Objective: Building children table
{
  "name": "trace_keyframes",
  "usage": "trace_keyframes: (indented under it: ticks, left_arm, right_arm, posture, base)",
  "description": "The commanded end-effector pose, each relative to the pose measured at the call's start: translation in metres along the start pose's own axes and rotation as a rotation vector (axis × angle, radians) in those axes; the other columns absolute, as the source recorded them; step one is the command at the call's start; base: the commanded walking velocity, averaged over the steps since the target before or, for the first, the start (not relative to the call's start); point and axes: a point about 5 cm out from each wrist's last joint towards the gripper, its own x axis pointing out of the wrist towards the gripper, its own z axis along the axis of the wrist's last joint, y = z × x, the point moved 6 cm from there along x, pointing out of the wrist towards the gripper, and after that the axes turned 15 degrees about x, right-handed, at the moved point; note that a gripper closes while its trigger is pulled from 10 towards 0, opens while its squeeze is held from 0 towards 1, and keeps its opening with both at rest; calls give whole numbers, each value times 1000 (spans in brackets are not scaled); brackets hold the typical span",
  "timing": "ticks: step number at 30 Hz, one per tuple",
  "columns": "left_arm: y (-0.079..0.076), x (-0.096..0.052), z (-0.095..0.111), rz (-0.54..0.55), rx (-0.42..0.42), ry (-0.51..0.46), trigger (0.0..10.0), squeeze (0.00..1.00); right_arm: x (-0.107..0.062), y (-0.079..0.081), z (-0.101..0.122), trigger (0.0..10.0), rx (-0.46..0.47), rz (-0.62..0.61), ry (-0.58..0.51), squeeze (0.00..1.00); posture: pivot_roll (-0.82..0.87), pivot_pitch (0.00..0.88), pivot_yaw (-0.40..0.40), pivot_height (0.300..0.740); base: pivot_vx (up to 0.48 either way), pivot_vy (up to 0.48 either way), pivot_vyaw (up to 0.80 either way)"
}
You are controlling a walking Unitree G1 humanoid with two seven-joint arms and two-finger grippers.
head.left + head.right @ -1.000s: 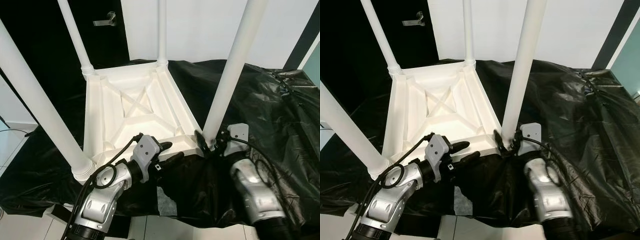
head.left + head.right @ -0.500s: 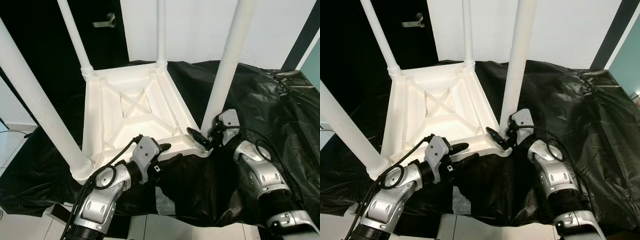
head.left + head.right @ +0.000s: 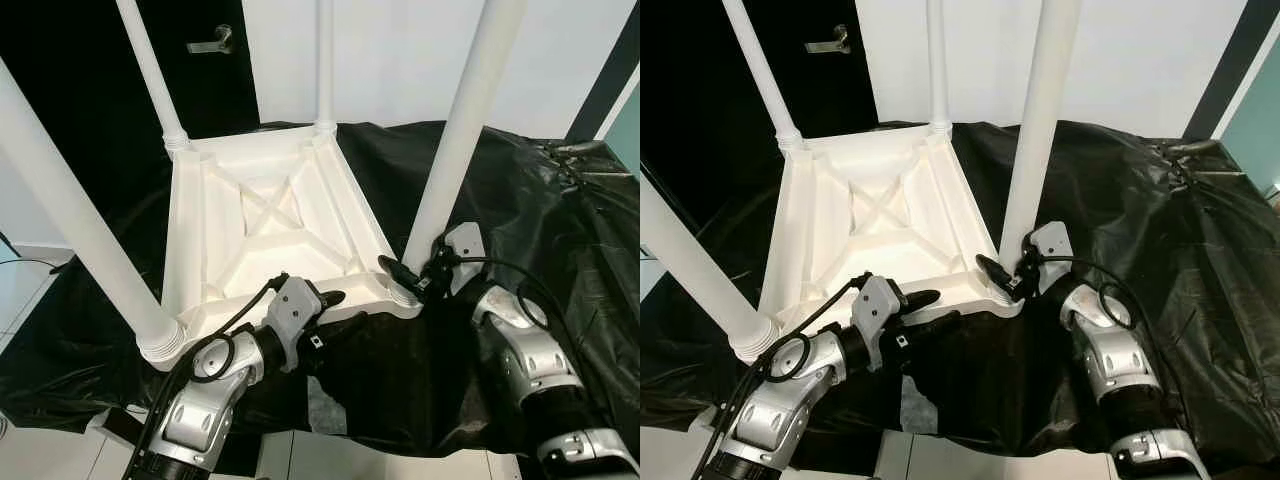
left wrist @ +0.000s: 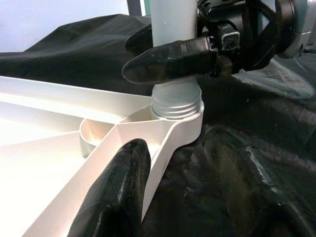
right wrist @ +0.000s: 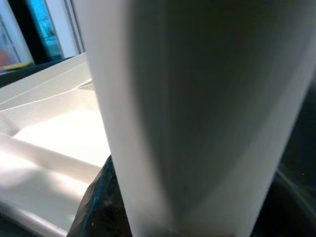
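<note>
The white children's table (image 3: pixel 190 230) lies upside down on a black sheet, its legs pointing up. My right gripper (image 3: pixel 410 278) is shut on the near right leg (image 3: pixel 455 140), low down by its socket. In the left wrist view one of its fingers (image 4: pixel 168 61) crosses the leg just above the threaded base (image 4: pixel 177 101). That leg (image 5: pixel 197 113) stands close between the fingers in the right wrist view. My left gripper (image 3: pixel 338 312) is open at the table's near rim, one finger (image 4: pixel 118 197) lying on the rim and the other over the sheet.
Black plastic sheet (image 3: pixel 530 210) covers the surface, crumpled at the right. Tall legs rise at the near left (image 3: pixel 70 210), far left (image 3: pixel 150 70) and far right (image 3: pixel 324 60). A dark door with a handle (image 3: pixel 210 42) and a white wall stand behind.
My right arm swung from in front of the near right leg to its right side, fingers staying at the base. The leg's lean shifted slightly. The left gripper held its place.
</note>
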Motion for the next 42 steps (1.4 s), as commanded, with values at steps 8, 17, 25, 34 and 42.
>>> trace_keyframes:
  ticks: [8, 17, 25, 34, 42]
  left_arm:
    - [-1, -1, -2, 8, 6, 17, 10000, 0]
    - [0, -3, -2, 2, 10, 22, 10000, 0]
    - [-2, -3, -2, 3, 9, 19, 10000, 0]
    - [-1, -4, -2, 8, 10, 22, 10000, 0]
    - [-3, -2, -2, 5, 6, 19, 10000, 0]
  right_arm:
    - [-10, -5, -38, 10000, 18, -250, 83, 0]
    - [-22, -17, -40, 10000, 61, -574, 41, 0]
    - [-19, -4, -38, 10000, 79, -607, 19, 0]
    - [-17, 8, -26, 10000, 99, -521, -37, 1000]
    - [-32, 7, -17, 10000, 106, -401, -68, 1000]
  posture:
    - [36, 0, 11, 740]
    - [39, 0, 3, 740]
    - [49, 0, -5, 740]
    - [46, 0, -8, 740]
    - [33, 0, -7, 740]
  base:
    - [0, 0, 0]
    - [0, 0, 0]
    - [0, 0, 0]
    - [0, 0, 0]
    - [0, 0, 0]
